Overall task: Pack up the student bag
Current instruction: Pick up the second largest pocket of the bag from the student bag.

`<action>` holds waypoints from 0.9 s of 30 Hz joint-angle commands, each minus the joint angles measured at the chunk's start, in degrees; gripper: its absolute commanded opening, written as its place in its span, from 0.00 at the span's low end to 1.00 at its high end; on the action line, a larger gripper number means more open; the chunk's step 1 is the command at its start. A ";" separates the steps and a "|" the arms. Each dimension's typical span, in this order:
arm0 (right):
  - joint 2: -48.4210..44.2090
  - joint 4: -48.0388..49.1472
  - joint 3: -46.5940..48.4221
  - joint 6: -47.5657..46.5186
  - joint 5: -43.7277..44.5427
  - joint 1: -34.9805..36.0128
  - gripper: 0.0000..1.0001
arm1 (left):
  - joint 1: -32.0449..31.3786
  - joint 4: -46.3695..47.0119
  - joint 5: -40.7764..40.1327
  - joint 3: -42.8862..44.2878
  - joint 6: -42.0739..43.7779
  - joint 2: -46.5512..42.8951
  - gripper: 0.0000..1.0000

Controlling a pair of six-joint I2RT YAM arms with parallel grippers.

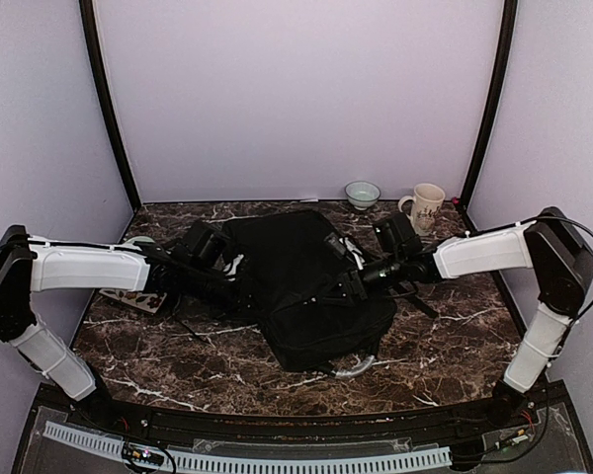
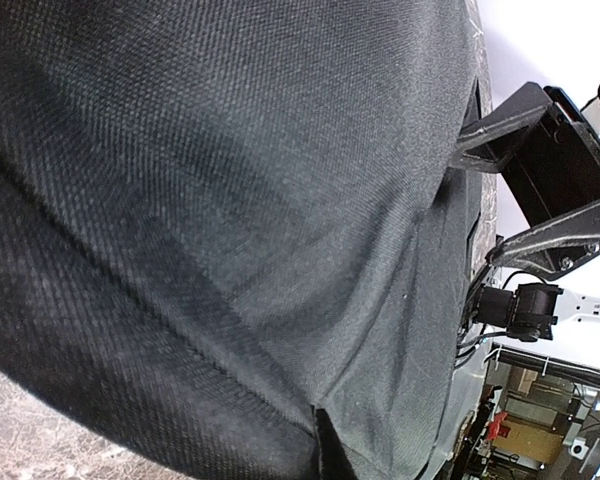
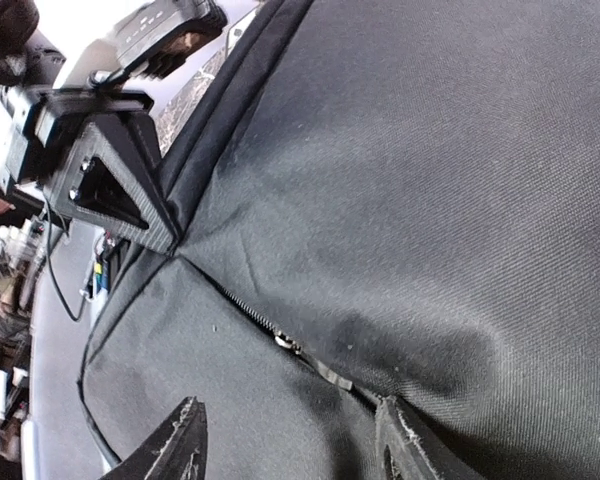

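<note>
The student bag (image 1: 301, 281) lies flat on the marble table (image 1: 445, 346). The left gripper (image 3: 165, 232) is at the bag's left edge, jaws pressed together, pinching its fabric. The right gripper (image 3: 290, 420) is at the bag's right side, fingers spread astride the zipper (image 3: 283, 341), holding nothing. A mug (image 1: 425, 207) and a bowl (image 1: 363, 194) stand beyond the bag's far right corner.

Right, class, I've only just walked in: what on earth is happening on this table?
Two robot arms are working on a large black fabric backpack lying on the dark marble table. The left claw is shut on a pinch of the bag's cloth at one side. The right claw stands open over the zip on the other side, gripping nothing. A cream mug and a small pale bowl sit at the back, outside the bag.
</note>
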 commanded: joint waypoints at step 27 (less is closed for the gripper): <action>11.81 -28.91 15.80 4.79 10.55 3.40 0.59 | -0.26 2.56 3.31 4.78 4.01 2.03 0.00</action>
